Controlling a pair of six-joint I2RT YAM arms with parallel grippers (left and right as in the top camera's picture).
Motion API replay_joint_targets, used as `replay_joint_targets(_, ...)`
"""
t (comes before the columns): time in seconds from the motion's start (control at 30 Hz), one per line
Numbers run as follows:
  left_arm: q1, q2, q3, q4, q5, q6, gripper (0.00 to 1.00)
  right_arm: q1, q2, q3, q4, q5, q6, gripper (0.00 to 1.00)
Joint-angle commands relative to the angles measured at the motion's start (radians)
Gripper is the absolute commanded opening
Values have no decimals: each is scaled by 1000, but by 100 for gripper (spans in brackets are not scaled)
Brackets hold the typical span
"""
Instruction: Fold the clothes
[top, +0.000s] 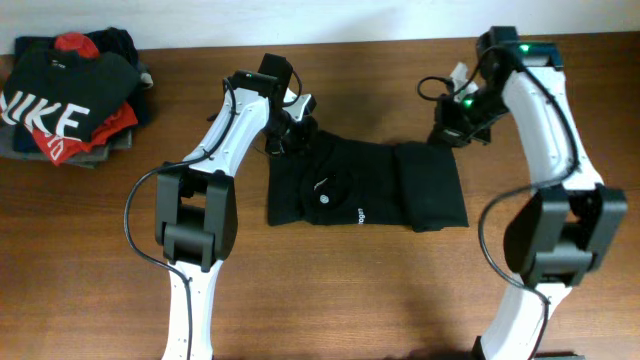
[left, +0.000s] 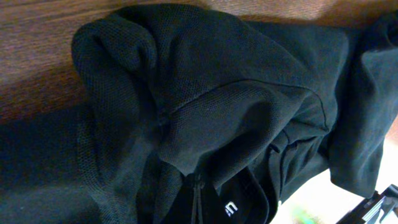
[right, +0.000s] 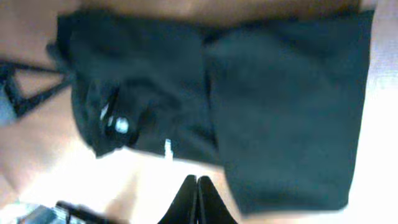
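Clothes (top: 365, 190) lie on the bench (top: 350, 300) as a folded band — long axis left to right, logo (top: 325, 197) up, toward the left. Left claw (top: 293, 128) is clenched at its bunched far-left corner; right claw (right: 197, 196) clenched, empty.

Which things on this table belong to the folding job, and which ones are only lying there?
Belongs to the job:
- black T-shirt, partly folded, in the middle

Only lying about:
- pile of clothes at the far left
- black NIKE shirt, on top of it
- red garment, within it
- grey garment, at its bottom
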Motion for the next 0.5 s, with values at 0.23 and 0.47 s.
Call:
replay_joint_targets(0.23,-2,-31,0,-20,-14,18,1,32,1,-363,129,-62,-55,4)
replay_joint_targets(0.47,-2,-31,0,-19,-14,18,1,18,4,-620,337,-193,-55,4)
